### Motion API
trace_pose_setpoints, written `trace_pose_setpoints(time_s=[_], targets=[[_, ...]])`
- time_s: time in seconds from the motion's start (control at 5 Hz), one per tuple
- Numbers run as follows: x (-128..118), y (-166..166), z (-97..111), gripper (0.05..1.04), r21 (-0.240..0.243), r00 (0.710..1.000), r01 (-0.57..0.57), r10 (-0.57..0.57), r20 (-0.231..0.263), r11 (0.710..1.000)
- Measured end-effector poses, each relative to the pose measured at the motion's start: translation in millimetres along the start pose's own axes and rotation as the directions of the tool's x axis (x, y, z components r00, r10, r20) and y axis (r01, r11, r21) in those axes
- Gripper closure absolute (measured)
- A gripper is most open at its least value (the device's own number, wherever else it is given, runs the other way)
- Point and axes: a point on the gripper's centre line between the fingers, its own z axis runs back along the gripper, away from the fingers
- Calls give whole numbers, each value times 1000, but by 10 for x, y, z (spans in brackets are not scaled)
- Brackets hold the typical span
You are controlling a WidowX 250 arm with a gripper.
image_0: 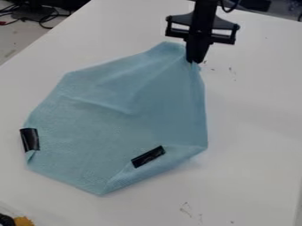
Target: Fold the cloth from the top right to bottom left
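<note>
The tool (195, 60) pinches the blue cloth (112, 119) by its top right corner, and the rest lies down and left, where the fold should go.

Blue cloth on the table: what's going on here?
The robot's gripper has the blue cloth pinched at its top right corner, creases running down from there. The fold toward bottom left isn't made yet; most of the cloth lies spread on the white table. Its lower right edge is turned over, with a black strip at that flap.
</note>
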Motion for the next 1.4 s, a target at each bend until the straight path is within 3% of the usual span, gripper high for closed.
trace_pose_setpoints(time_s=[0.2, 0.4, 0.6, 0.8, 1.2, 1.4], targets=[[-51, 395, 119, 1025, -40, 987, -159, 160, 18, 986], [-149, 985, 134, 1025, -53, 948, -310, 313, 57, 949], [-338, 1406, 117, 1025, -58, 905, -418, 421, 59, 907], [-643, 1917, -47, 1025, -59, 828, -559, 561, 17, 827], [-1088, 2119, -289, 1001, -67, 778, -628, 625, -60, 775], [-1159, 2122, -369, 843, -93, 783, -622, 619, -62, 777]])
